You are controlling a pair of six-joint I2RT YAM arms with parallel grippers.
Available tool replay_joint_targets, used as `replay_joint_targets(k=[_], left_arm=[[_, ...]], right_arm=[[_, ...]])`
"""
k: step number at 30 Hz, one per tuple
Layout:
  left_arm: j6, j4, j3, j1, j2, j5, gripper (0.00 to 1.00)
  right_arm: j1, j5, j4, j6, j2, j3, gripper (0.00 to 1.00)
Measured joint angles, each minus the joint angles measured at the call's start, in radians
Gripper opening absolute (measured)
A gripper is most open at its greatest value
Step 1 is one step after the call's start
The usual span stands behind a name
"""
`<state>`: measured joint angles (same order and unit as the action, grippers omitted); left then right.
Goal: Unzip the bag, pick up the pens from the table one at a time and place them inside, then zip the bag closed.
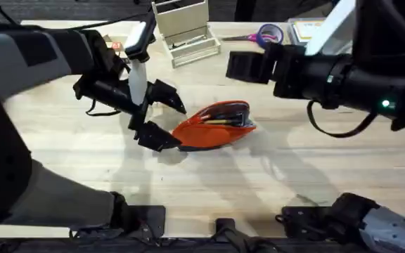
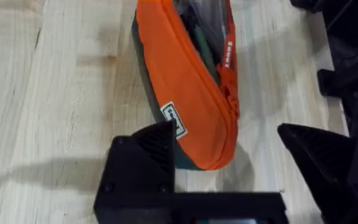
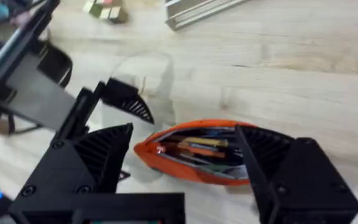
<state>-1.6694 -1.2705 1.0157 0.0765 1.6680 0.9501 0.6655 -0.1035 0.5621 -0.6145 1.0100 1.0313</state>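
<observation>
Left gripper [image 1: 166, 119], released, is straddling bag [image 1: 215, 124] end w/o gripping; right gripper [image 3: 185, 163], released, hovering over it. Pens [image 3: 199, 147] inside, zip gaping. Zip-closing step; next needs pull pinched.

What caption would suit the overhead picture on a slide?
Open left gripper beside the unzipped orange fabric pencil pouch, pens inside, on the wood-grain table.

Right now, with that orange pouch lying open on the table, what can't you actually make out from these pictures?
- How many pens are in the bag: right wrist view, blurred and overlapping.
- The bag's label: left wrist view, print too small.
- The bag's far end: left wrist view, cut off by the edge.
- The purple scissors: overhead, partly behind the tape roll.
</observation>
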Motion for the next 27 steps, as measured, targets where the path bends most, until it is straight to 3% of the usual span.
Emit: replay_joint_targets(k=[10,19,27], left_arm=[[0.000,-0.077,0.025,0.019,0.000,-0.002,0.996],[-0.040,-0.247,0.213,0.134,-0.032,-0.049,0.995],[-0.064,-0.287,0.290,0.221,-0.117,-0.096,0.996]], right_arm=[[0.002,0.087,0.003,0.103,0.000,0.000,0.997],[0.002,0.143,0.108,0.167,0.000,0.000,0.997],[0.002,0.226,0.120,0.212,0.003,0.000,0.998]])
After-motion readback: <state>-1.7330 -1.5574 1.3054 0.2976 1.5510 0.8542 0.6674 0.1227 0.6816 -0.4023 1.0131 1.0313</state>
